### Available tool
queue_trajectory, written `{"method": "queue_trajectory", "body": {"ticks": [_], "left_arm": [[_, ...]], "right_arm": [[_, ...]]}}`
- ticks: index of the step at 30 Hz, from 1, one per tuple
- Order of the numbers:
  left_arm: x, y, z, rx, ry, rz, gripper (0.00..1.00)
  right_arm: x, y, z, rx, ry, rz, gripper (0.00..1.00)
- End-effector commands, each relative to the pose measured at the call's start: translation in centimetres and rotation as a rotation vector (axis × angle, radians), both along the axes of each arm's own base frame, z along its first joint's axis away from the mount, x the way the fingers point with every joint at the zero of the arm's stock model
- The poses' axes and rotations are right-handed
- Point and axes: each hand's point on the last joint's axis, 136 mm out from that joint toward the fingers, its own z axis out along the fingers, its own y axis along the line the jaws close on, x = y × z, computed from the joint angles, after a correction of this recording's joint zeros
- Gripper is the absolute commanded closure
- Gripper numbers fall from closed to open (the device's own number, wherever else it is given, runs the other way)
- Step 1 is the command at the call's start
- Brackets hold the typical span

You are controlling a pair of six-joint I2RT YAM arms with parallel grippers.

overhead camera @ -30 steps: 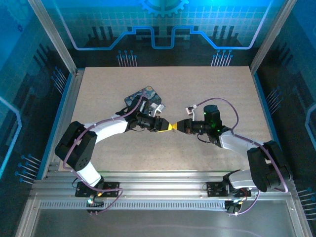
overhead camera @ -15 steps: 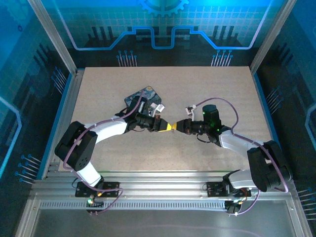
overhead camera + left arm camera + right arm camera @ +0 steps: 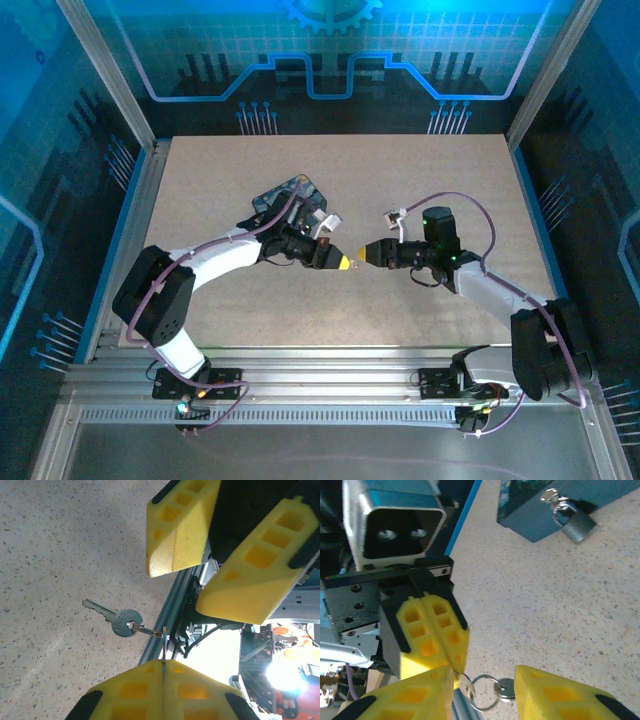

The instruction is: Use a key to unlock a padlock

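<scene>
Nearest, on the side of the tin that faces the arm bases, the two grippers meet tip to tip, a little apart from the tin; the left gripper has its yellow fingers pressed together on the thin ring that carries the key, so the key hangs loose below them, its blade pointing sideways across the finger line and not toward the tin; the right gripper stands with its jaws apart on either side of the ring and key head, clamping nothing; farther off, the padlock hangs by its shackle from the hasp on the tin, its grey body tilted on the table just beside the tin's wall; the left arm is the nearer one to the tin, the padlock lying beyond and behind its wrist; I judge the blade must first be swung round toward the padlock's body; where the keyhole sits I cannot tell.
</scene>
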Motion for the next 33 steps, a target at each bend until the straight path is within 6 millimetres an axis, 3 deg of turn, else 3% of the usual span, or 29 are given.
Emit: {"method": "queue_trajectory", "body": {"ticks": [1,11,33], "left_arm": [[-0.7,-0.3,0.5,-0.017,0.001,-0.054,1.00],[-0.8,-0.3,1.2,-0.028,-0.011,-0.066,1.00],[-1.1,-0.3,1.9,-0.051,-0.030,-0.073,1.00]], "right_arm": [[-0.8,0.6,0.9,0.020,-0.045,0.088,0.64],[-1.5,1.5,-0.1,0.006,-0.031,0.133,0.67],[-2.3,2.5,-0.2,0.041,-0.011,0.187,0.76]]}}
